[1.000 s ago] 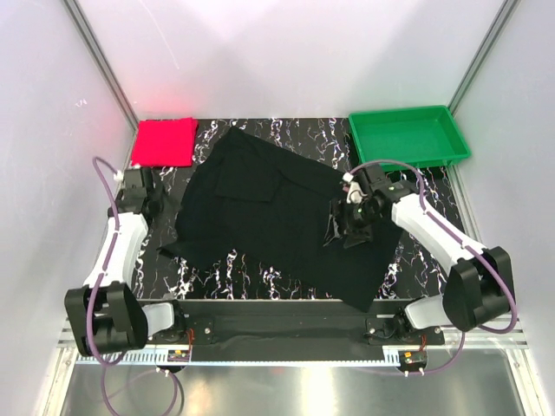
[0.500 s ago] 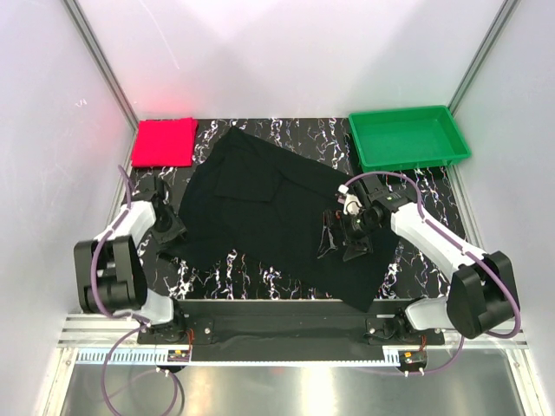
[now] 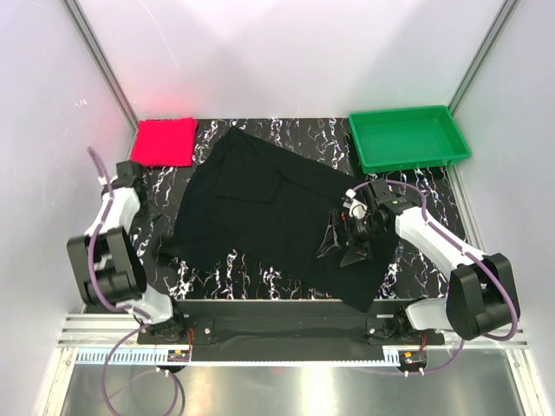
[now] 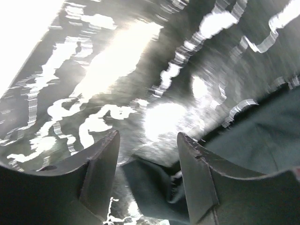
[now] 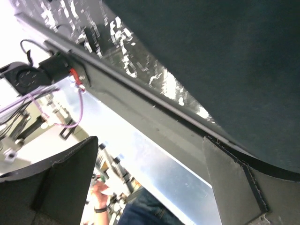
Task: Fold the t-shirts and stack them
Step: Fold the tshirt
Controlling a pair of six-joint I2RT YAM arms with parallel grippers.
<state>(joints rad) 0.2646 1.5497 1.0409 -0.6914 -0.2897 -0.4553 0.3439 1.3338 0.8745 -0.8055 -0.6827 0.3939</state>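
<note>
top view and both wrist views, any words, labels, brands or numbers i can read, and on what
None can be read.
The black t-shirt, the pinkish-red t-shirt and the green tray show no print or label.
The small orange parts by the arm mounts are too small to tell.
</note>
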